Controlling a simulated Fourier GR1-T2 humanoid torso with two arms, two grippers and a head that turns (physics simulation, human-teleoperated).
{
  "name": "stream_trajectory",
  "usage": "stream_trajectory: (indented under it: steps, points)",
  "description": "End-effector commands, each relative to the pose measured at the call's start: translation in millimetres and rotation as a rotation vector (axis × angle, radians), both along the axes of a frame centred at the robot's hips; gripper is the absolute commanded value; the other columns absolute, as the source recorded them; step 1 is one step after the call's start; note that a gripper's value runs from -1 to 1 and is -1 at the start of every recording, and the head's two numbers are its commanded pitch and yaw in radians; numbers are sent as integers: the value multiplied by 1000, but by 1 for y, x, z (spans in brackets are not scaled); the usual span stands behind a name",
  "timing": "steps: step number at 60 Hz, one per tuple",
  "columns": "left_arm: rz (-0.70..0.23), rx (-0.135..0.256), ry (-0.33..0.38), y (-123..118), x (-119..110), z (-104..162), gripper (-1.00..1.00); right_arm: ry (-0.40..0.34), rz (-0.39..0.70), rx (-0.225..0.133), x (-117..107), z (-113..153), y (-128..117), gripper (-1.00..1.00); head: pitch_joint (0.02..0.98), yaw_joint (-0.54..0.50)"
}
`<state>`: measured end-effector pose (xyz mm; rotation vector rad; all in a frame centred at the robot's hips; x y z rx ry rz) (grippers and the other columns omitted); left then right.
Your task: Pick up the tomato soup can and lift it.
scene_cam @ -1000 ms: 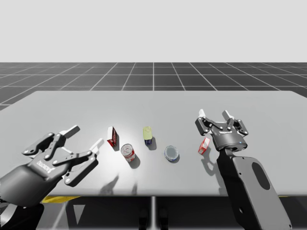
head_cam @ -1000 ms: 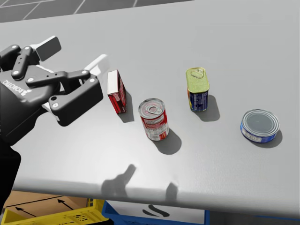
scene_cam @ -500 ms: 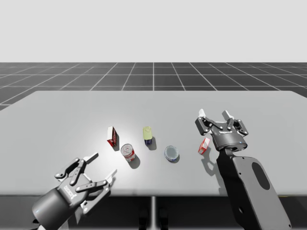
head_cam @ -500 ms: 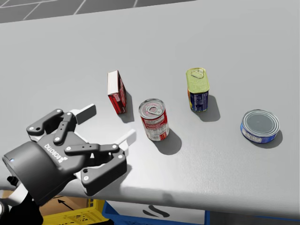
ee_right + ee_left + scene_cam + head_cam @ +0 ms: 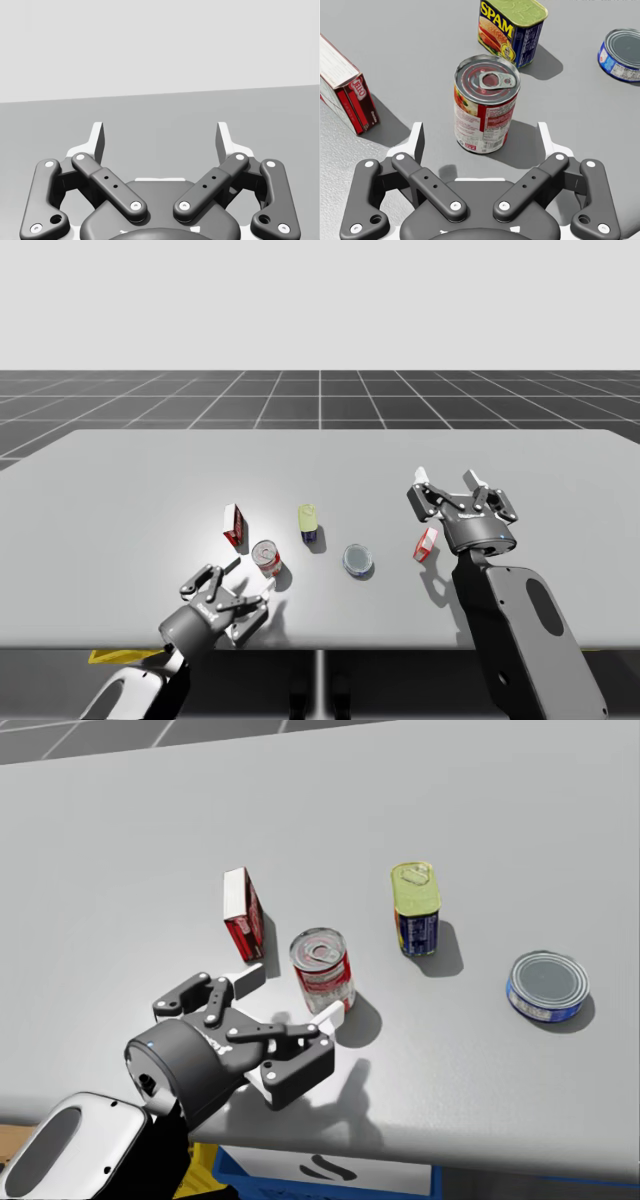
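Observation:
The tomato soup can point(image 5: 266, 558) point(image 5: 323, 970) point(image 5: 485, 107), red and white with a silver pull-tab lid, stands upright near the table's front. My left gripper point(image 5: 245, 582) point(image 5: 290, 997) point(image 5: 480, 135) is open, low over the table, just short of the can. In the left wrist view the can stands slightly ahead of the fingertips, centred on the gap, with neither finger touching it. My right gripper point(image 5: 446, 480) point(image 5: 160, 132) is open and holds nothing, raised over the right of the table.
A red box point(image 5: 234, 525) point(image 5: 242, 914) point(image 5: 345, 90) stands left of the soup can. A green-topped blue rectangular can point(image 5: 309, 522) point(image 5: 417, 907) and a flat blue can point(image 5: 358, 559) point(image 5: 547, 985) are to its right. A small red and white box point(image 5: 426, 544) lies below my right gripper.
My left gripper has swung from the table's left side down and rightward to just in front of the soup can, staying open. My head has turned slightly. The right arm has not moved.

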<state>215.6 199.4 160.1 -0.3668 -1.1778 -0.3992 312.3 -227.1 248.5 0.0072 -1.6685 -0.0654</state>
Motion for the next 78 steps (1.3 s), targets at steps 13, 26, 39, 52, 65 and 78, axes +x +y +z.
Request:
stream_trajectory:
  steps: [13, 26, 39, 52, 65, 78]
  points:
    - [60, -25, 30, -26, 31, -11, -1000, -2, 0, -3, 0, 0, 0, -1000, 881, 213]
    - [81, -5, 26, -35, 41, -13, -1000, -3, 1, -1, 0, 1, -1, -1000, 873, 210]
    - [60, 2, 65, -36, 37, -16, 743, -5, 0, 0, 0, 1, -2, -1000, 857, 203]
    - [43, 10, 67, -36, 35, -18, 941, -7, -5, -3, 0, 2, -2, -1000, 704, 200]
    - [28, 12, 65, -39, 33, -19, 940, -10, -8, 0, 0, 2, -4, -1000, 530, 213]
    - [21, 6, 57, -42, 32, -18, 953, -9, -10, 1, -1, 2, -4, -1000, 449, 225]
